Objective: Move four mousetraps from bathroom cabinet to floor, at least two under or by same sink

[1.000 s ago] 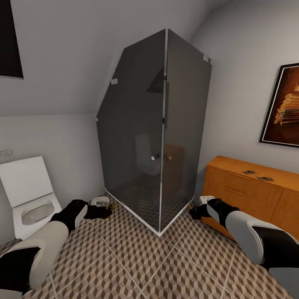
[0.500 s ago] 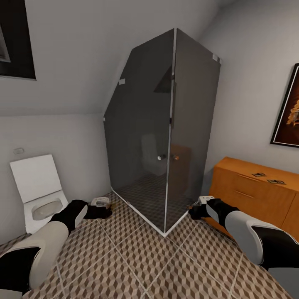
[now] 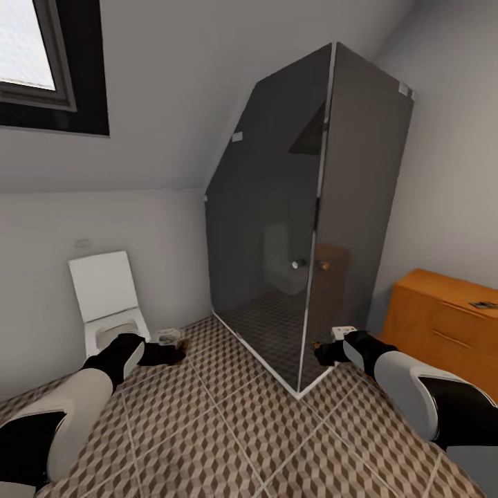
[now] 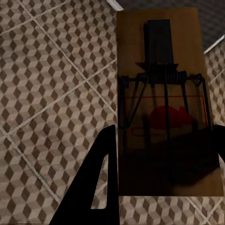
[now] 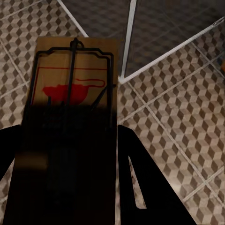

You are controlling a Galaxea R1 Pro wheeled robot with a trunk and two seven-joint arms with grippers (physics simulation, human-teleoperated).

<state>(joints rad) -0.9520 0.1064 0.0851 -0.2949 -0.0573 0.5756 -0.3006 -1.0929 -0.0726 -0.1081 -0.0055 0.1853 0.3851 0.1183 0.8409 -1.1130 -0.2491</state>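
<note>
Bathroom floor (image 3: pixel 228 429) cube-tiled, dark glass shower (image 3: pixel 311 214) at centre, toilet (image 3: pixel 107 304) to its left, cabinet (image 3: pixel 443 325) at right. One trap (image 3: pixel 484 304) seen on cabinet top. Left gripper (image 3: pixel 181 353) clamped on mousetrap (image 4: pixel 164 108), board held between both fingers above tiles. Right gripper (image 3: pixel 318 352) likewise clamped on second mousetrap (image 5: pixel 70 122), held over floor near shower's white corner frame (image 5: pixel 129 47).
</note>
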